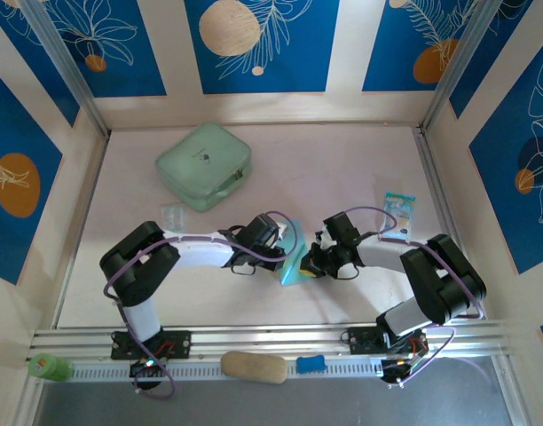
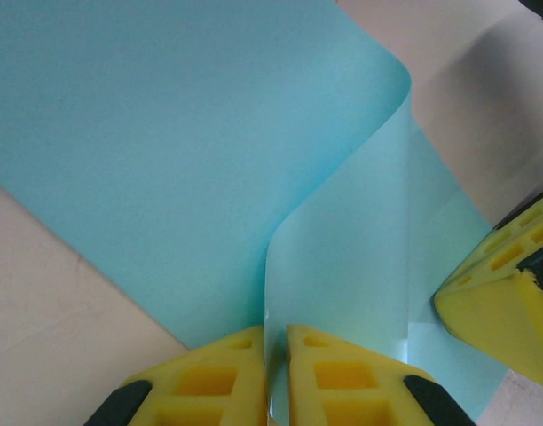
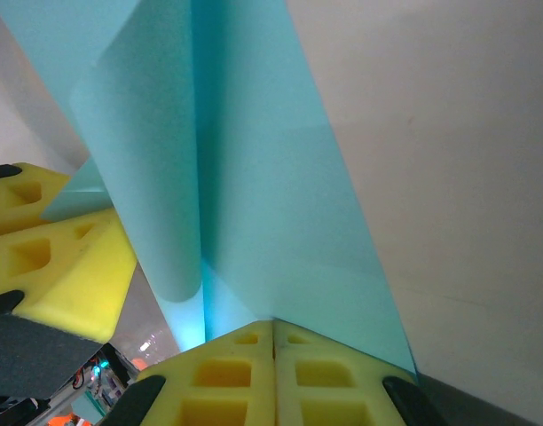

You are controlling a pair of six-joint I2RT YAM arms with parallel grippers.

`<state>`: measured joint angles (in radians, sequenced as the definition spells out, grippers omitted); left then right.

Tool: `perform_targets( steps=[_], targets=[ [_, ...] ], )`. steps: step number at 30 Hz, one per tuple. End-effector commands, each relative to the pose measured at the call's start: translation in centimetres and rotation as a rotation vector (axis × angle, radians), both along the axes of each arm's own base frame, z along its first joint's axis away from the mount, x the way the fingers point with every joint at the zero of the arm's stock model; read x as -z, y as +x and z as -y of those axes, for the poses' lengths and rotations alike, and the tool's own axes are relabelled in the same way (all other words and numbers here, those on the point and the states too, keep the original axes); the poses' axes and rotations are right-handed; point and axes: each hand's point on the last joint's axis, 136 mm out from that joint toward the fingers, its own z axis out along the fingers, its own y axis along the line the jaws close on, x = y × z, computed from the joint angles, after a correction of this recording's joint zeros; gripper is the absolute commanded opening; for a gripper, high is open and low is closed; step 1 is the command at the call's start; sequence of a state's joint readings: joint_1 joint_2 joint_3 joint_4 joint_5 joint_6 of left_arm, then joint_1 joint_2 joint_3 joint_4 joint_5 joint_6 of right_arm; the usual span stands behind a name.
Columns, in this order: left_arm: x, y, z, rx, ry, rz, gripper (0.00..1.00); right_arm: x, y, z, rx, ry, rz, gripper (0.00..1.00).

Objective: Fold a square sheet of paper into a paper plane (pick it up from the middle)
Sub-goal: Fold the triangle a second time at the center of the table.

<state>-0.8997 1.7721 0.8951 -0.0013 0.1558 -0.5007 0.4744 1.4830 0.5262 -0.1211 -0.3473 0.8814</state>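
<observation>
The light cyan-blue square sheet of paper (image 1: 298,257) rests on the table between both arms, bent over on itself in a soft curl. My left gripper (image 2: 276,342) is slightly open around one edge of the square sheet of paper (image 2: 200,151), its yellow fingers (image 2: 223,368) on both sides of the thin layer. My right gripper (image 3: 273,330) is shut on another edge of the square sheet of paper (image 3: 271,195). The right gripper's yellow finger (image 2: 507,293) shows at the right of the left wrist view. No folded plane shape is visible.
A mint-green rounded case (image 1: 204,165) lies at the back left of the table (image 1: 342,169). A small printed packet (image 1: 398,209) sits at the right, and a small clear item (image 1: 172,216) lies behind the left arm.
</observation>
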Motion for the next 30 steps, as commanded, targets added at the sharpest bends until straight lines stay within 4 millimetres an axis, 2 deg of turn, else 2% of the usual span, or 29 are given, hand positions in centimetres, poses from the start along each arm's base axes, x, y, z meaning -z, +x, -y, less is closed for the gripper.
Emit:
perform_targets(
  steps=[1, 8, 16, 21, 26, 30],
  targets=[
    [0.4, 0.1, 0.2, 0.022, 0.021, -0.002, 0.12, 1.4, -1.2, 1.1, 0.0, -0.058, -0.06, 0.06],
    [1.8, -0.6, -0.3, 0.019, 0.052, -0.046, 0.09, 0.7, -0.7, 0.7, -0.01, -0.033, -0.029, 0.06],
    [2.3, -1.0, -0.6, 0.018, 0.064, -0.067, 0.09, -2.7, 1.6, 0.1, 0.0, 0.037, 0.069, 0.08],
    [2.1, -0.8, -0.5, 0.009, 0.057, -0.065, 0.09, -3.8, 2.2, -0.3, 0.013, 0.076, 0.093, 0.08],
    [1.1, -0.6, 0.0, 0.003, 0.029, -0.053, 0.09, -3.5, 1.6, -0.9, -0.009, 0.09, 0.076, 0.08],
    [-0.2, -0.2, 0.4, -0.003, 0.003, -0.034, 0.09, -1.0, 0.2, -0.1, -0.005, 0.015, 0.009, 0.06]
  ],
)
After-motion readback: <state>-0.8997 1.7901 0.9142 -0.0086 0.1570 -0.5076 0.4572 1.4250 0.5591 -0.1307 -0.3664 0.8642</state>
